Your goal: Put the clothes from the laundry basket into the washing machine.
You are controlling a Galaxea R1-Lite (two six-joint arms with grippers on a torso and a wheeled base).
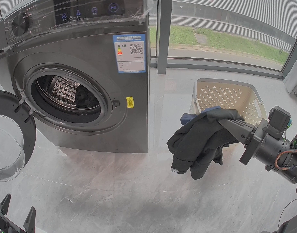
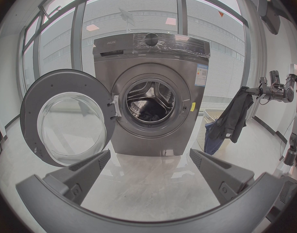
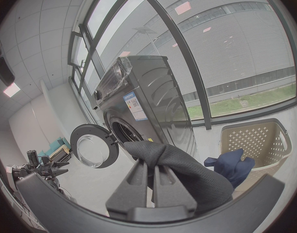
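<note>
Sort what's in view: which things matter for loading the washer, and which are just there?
Job:
dark garment, hanging from the right end effector
blue garment, draped over the laundry basket rim
washing machine, door open
dark clothes in its drum
left end effector, open

Just there:
energy label
yellow sticker
plastic wrap
window frame

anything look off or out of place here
One thing: a navy blue garment hangs over the rim of the beige plastic laundry basket, half out, beside the dark grey garment held by the right gripper. Nothing looks spilled or damaged.
</note>
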